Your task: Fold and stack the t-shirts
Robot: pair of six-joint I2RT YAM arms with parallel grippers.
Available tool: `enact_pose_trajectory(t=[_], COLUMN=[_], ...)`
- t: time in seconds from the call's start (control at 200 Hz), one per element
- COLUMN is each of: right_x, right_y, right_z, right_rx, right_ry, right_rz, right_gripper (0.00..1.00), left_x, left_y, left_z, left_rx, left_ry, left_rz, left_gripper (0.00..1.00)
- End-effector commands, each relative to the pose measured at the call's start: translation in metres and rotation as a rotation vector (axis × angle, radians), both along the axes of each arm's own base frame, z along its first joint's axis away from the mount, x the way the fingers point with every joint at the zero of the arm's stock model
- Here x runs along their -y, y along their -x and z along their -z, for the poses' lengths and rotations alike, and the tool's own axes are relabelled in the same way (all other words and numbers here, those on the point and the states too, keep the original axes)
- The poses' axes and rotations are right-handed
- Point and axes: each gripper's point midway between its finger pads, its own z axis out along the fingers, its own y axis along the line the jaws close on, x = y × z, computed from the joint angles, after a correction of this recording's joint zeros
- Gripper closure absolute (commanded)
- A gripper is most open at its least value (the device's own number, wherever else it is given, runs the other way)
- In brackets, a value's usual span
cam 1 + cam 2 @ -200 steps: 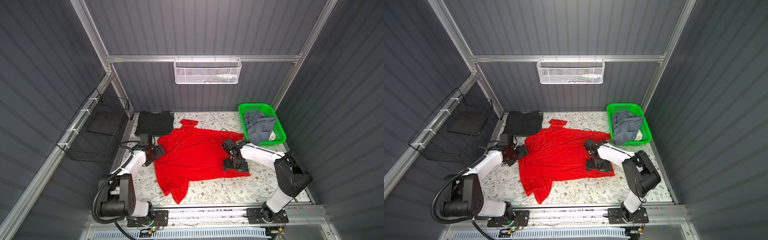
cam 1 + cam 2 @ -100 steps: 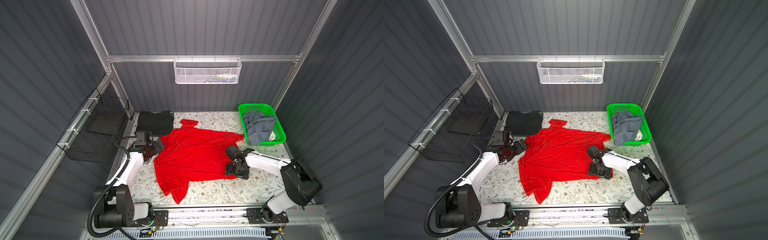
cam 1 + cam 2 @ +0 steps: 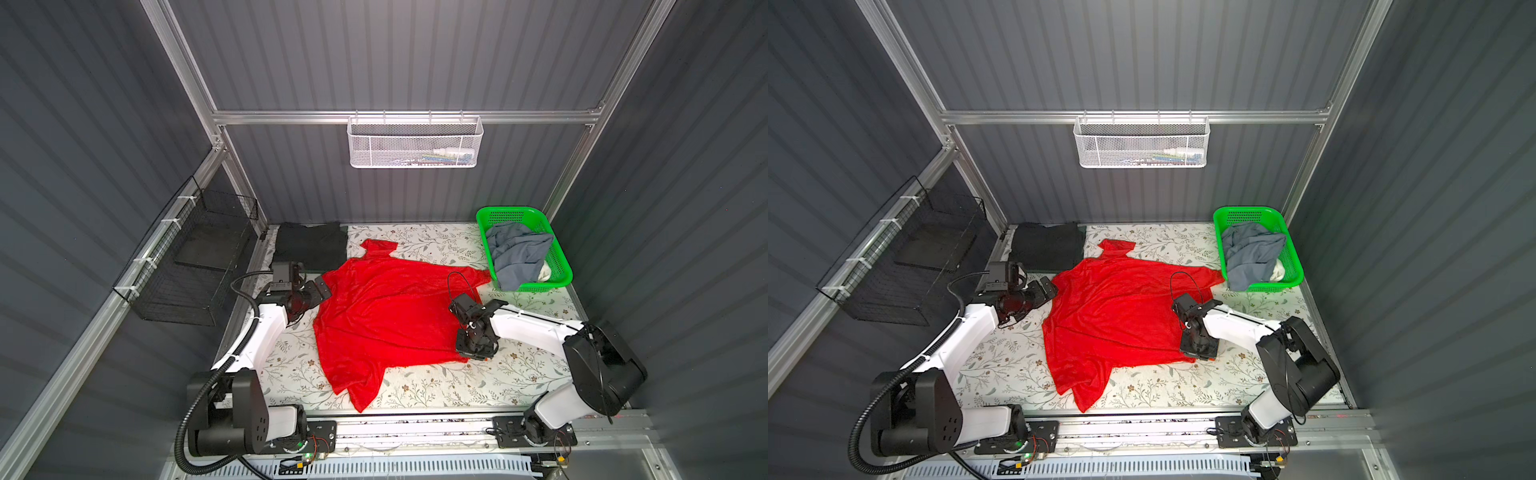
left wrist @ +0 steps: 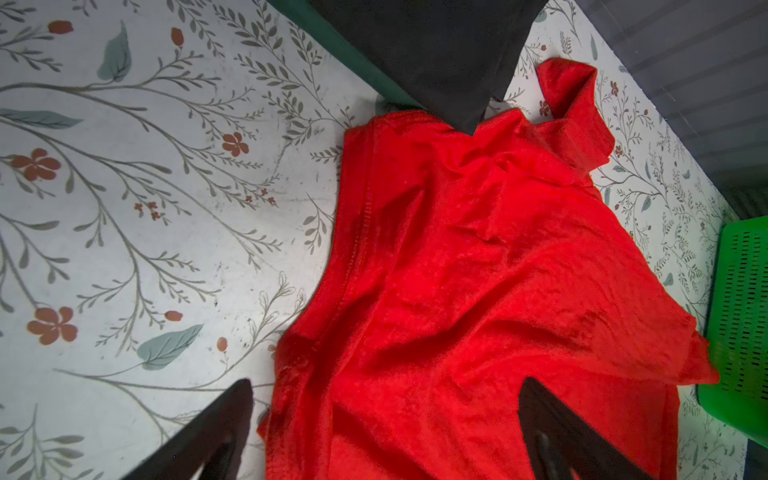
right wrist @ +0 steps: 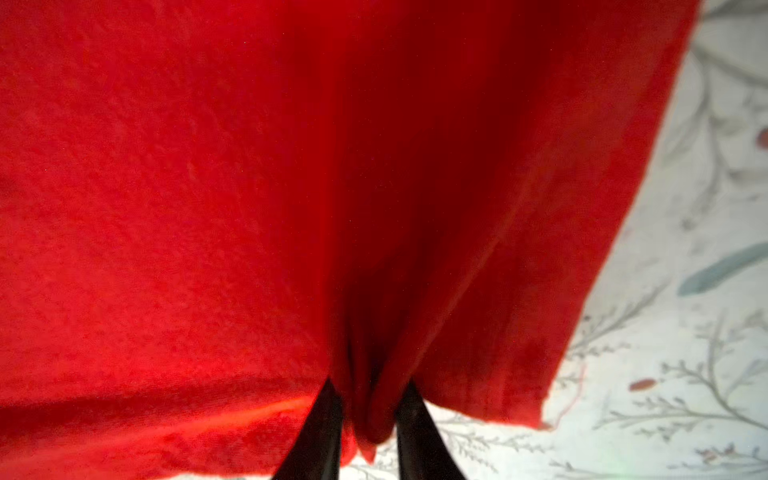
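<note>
At the back left of the bench (image 3: 436, 386), dark shirts (image 3: 311, 245) are already folded flat. The red shirt (image 3: 382, 316) is spread out in the middle and is not yet folded. Its near right edge is pinched in the closed right end effector (image 5: 370, 384). The left end effector (image 4: 384, 382) is held wide open over the shirt's left edge, with nothing in it. A grey-blue shirt (image 3: 517, 253) is bunched up in the green basket (image 3: 505, 210). Most of the work is judged to be left.

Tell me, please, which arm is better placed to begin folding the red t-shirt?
The right arm, probably: the right hand pinches a bunched edge of the red t-shirt, while the left hand hangs open above the opposite edge, gripping nothing.
</note>
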Motion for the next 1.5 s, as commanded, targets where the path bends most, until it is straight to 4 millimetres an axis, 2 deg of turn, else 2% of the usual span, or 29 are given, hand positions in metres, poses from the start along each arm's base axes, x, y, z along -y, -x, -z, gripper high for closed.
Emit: enact_pose_trajectory(t=[0.0,0.08,0.145,0.225,0.275,0.3,0.365,0.45,0.585,0.645,0.68,0.69,0.705,0.845,0.991,1.121,1.246,1.496], right_x=[0.013,0.012,0.009,0.010,0.008,0.006,-0.002,-0.008,-0.006,0.000,0.003,0.005,0.007,0.023,0.023,0.016,0.014,0.012], right_y=[0.047,0.064,0.076,0.076,0.065,0.057,0.030,-0.011,-0.083,-0.110,-0.126,-0.131,-0.138,-0.190,-0.225,-0.241,-0.254,-0.274], right_z=[0.005,0.006,0.007,-0.001,-0.012,-0.019,-0.038,-0.063,-0.093,-0.097,-0.098,-0.098,-0.099,-0.084,-0.066,-0.046,-0.032,-0.017], right_rx=[-0.145,-0.185,-0.218,-0.214,-0.180,-0.158,-0.099,-0.014,0.148,0.179,0.202,0.208,0.221,0.249,0.245,0.215,0.205,0.182], right_ry=[0.068,0.085,0.077,0.077,0.070,0.061,0.014,-0.053,-0.110,-0.108,-0.094,-0.089,-0.084,-0.051,-0.011,-0.005,0.011,0.044], right_rz=[0.009,0.000,-0.010,-0.027,-0.042,-0.046,-0.060,-0.053,-0.043,-0.050,-0.051,-0.050,-0.052,-0.038,-0.075,-0.104,-0.134,-0.168], right_gripper=[0.77,0.77,0.71,0.59,0.44,0.38,0.32,0.19,0.16,0.15,0.15,0.15,0.15,0.17,0.20,0.21,0.24,0.29], left_x=[0.007,0.009,0.012,0.019,0.025,0.029,0.042,0.063,0.093,0.107,0.115,0.119,0.123,0.149,0.164,0.173,0.184,0.206], left_y=[-0.009,-0.014,-0.020,-0.029,-0.037,-0.041,-0.054,-0.074,-0.111,-0.126,-0.133,-0.140,-0.145,-0.169,-0.193,-0.216,-0.231,-0.251], left_z=[-0.004,-0.002,-0.003,-0.009,-0.013,-0.015,-0.019,-0.021,-0.019,-0.017,-0.007,-0.014,-0.015,0.014,0.040,0.064,0.086,0.091], left_rx=[0.022,0.026,0.035,0.055,0.065,0.070,0.076,0.087,0.116,0.126,0.115,0.137,0.141,0.114,0.098,0.095,0.071,0.104], left_ry=[0.009,0.011,0.012,0.006,-0.006,-0.011,-0.016,-0.018,-0.011,0.012,0.023,0.027,0.033,0.043,0.034,0.023,0.031,0.047], left_rz=[0.047,0.052,0.058,0.079,0.099,0.110,0.147,0.206,0.276,0.315,0.341,0.349,0.360,0.432,0.463,0.476,0.494,0.533], left_gripper=[0.00,0.00,0.00,0.00,0.00,0.00,0.00,0.00,0.00,0.00,0.00,0.00,0.00,0.00,0.01,0.01,0.01,0.02])
